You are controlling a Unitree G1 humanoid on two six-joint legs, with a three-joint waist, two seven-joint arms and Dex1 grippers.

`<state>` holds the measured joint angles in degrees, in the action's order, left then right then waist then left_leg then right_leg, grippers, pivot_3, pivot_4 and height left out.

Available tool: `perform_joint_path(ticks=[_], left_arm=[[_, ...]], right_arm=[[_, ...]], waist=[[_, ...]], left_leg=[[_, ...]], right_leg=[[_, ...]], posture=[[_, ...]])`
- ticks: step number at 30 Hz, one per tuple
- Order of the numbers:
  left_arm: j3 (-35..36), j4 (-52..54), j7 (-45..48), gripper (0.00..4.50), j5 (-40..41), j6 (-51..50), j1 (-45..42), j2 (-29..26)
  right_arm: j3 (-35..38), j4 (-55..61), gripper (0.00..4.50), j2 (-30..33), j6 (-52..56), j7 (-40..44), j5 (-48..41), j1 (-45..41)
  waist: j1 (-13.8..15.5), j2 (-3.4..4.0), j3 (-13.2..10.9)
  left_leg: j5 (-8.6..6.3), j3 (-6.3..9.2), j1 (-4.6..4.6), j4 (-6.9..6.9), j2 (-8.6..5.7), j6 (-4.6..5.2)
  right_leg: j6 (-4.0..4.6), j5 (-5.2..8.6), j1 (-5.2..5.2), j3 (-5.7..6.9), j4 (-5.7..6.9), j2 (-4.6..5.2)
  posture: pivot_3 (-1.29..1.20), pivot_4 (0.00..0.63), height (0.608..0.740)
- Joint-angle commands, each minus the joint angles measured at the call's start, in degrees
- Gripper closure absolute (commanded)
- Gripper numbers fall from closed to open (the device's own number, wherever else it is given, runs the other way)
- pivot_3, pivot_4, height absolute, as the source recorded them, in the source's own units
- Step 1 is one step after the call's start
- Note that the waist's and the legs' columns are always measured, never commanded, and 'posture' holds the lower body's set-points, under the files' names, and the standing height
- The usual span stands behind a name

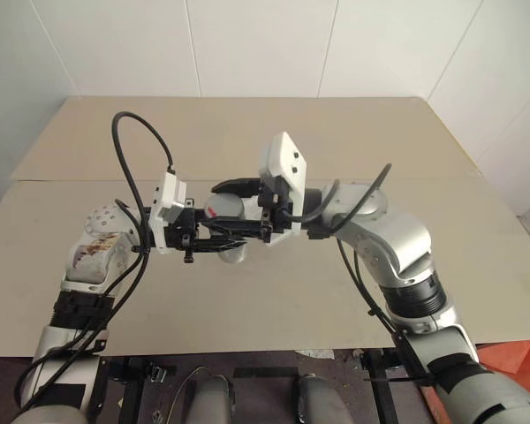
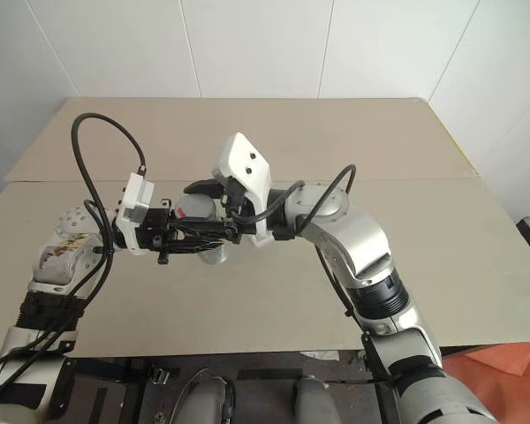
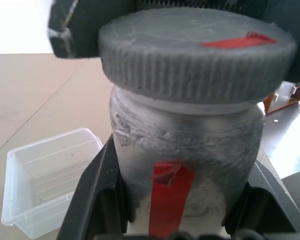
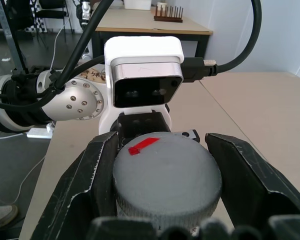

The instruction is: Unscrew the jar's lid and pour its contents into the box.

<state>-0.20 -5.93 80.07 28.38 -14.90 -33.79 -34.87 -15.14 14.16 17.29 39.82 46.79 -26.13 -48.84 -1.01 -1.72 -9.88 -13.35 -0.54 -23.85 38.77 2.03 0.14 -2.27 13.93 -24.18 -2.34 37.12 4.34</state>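
Observation:
The jar, greyish with a red label stripe, is held upright above the table, and my left gripper is shut on its body. Its ribbed grey lid, marked with a red strip, sits on top. My right gripper reaches in from the opposite side and is shut on the lid, one finger against each side of the rim. In the head views both grippers meet over the middle of the table around the jar. The box, a translucent white tub, stands on the table below and beside the jar. The contents are hidden inside the jar.
The beige table has a seam across its width, and both arms hang above its near half. Black cables loop up from both wrists. Beyond the table, the right wrist view shows another table with a wooden rack.

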Motion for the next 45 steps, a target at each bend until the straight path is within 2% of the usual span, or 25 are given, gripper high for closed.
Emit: perform_joint_path(ticks=[1,5,8,13,17,22,27,30,32,36,37,41,43,45], left_arm=[[-0.01,1.52,0.73,2.58,-0.44,1.75,-0.08,-0.85],[0.23,0.85,0.88,2.58,-0.8,2.11,-0.04,-1.08],[1.08,0.39,0.17,2.58,-0.92,2.32,-0.03,-1.28],[2.74,-0.4,-3.79,2.58,-1.14,3.29,-0.79,-0.22],[3.87,-0.62,-9.63,2.58,-2.61,4.58,-1.57,0.87],[3.68,-1.39,-14.6,2.58,-4.98,6.14,-1.99,1.59],[2.91,-2.55,-18.82,2.58,-7.94,7.84,-3.63,3.06],[1.6,-3.96,-22.9,2.58,-13.5,12.64,-5.16,3.37],[0.16,-5.39,-27.3,2.58,-19.33,18.2,-6.61,3.38],[-6.9,-15.07,-41.41,2.58,-40.02,37.23,-12.84,0.56],[-8.13,-17.3,-43.79,2.58,-43.06,40.61,-13.96,0.02],[-22.98,-29.16,-69.51,2.58,-73.44,54.16,-26.13,-4.6],[-34.1,-34.32,-87.18,2.58,-91.1,52.57,-33.51,-5.4],[-41.79,-40.06,-99.72,2.58,-101.22,49.63,-39.08,-4.0]], right_arm=[[4.2,0.99,1.77,-0.23,3.01,-0.51,-3.56,-2.69],[9.38,0.58,1.77,0.77,5.79,-1.66,-7.29,-3.88],[11.41,1.01,1.77,4.08,2.44,-3.93,-3.54,-1.22],[13.52,2.7,1.77,9.43,-1.98,-8.75,2.77,8.51],[16.76,4.56,1.77,11.93,-0.43,-15.09,6.49,20.61],[13.82,1.47,1.77,12.5,-2.71,-20.31,13.63,30.06],[11.46,-0.7,0.13,11.17,-3.78,-20.49,15.94,29.97],[13.15,1.47,0.02,12.6,-2.08,-18.06,14.16,27.57],[14.67,4.19,0.02,14.52,1.21,-14.83,10.85,26.02],[15.46,9.07,0.02,19.3,13.74,-7.75,1.54,19.45],[15.2,9.35,0.02,20.12,15.96,-6.79,0.11,18.22],[13.15,7.64,0.02,22.67,22.41,-0.29,-6.18,10.98],[11.36,6.38,0.02,24.07,21.64,2.86,-6.6,8.96],[9.71,5.63,0.02,25.28,19.91,5.05,-6.16,7.84]], waist=[[-0.02,0.0,0.0],[0.05,0.0,0.0],[0.21,0.0,0.0],[0.39,-0.01,0.0],[0.29,-0.01,0.0],[-0.14,-0.01,0.0],[-0.33,-0.01,0.0],[-0.1,-0.01,0.0],[0.18,-0.01,0.0],[0.47,-0.01,0.0],[0.5,-0.01,0.0],[0.66,-0.03,-0.01],[0.95,-0.04,-0.01],[1.24,-0.04,-0.01]], left_leg=[[0.0,0.0,0.0,0.0,0.0,0.0],[0.0,0.0,0.0,0.0,0.0,0.0],[0.0,0.0,0.0,-0.01,0.0,0.0],[0.0,-0.01,-0.03,0.0,-0.04,0.0],[0.0,0.0,-0.06,-0.02,-0.03,0.0],[0.0,-0.02,-0.02,-0.01,-0.05,0.0],[0.0,-0.02,0.04,-0.02,-0.04,0.0],[0.0,-0.02,0.01,0.0,-0.08,0.0],[0.0,-0.02,0.0,0.0,-0.08,0.0],[0.0,0.02,0.0,0.01,-0.08,0.0],[0.0,0.02,0.0,0.01,-0.09,0.0],[0.0,0.02,-0.03,-0.01,-0.11,0.0],[0.0,0.03,-0.12,0.01,-0.13,0.0],[0.0,0.03,-0.17,0.01,-0.15,0.0]], right_leg=[[0.0,0.0,0.0,0.0,0.0,0.0],[0.0,0.0,0.0,0.0,0.0,0.0],[0.0,0.0,0.01,0.01,-0.01,0.01],[-0.01,0.0,0.04,0.03,-0.05,0.05],[0.0,0.0,-0.02,0.0,-0.03,0.03],[0.0,0.0,0.01,-0.05,-0.02,0.04],[-0.01,0.0,0.03,-0.08,-0.01,-0.01],[-0.01,0.0,0.04,-0.08,-0.04,0.03],[-0.02,0.0,0.05,-0.07,-0.05,0.04],[-0.01,0.0,0.07,-0.02,-0.06,0.03],[-0.01,-0.01,0.09,-0.02,-0.07,0.03],[-0.01,-0.01,0.07,-0.01,-0.12,0.04],[-0.03,-0.02,0.02,0.01,-0.12,0.05],[-0.06,-0.02,0.01,0.04,-0.16,0.07]], posture=[[0.0,0.15,0.74],[0.0,0.15,0.74],[0.0,0.15,0.74],[0.0,0.15,0.74],[0.0,0.15,0.74],[0.0,0.15,0.74],[0.0,0.15,0.74],[0.0,0.15,0.74],[0.0,0.15,0.74],[0.0,0.15,0.74],[0.0,0.15,0.74],[0.0,0.15,0.74],[0.0,0.15,0.74],[0.0,0.15,0.74]])
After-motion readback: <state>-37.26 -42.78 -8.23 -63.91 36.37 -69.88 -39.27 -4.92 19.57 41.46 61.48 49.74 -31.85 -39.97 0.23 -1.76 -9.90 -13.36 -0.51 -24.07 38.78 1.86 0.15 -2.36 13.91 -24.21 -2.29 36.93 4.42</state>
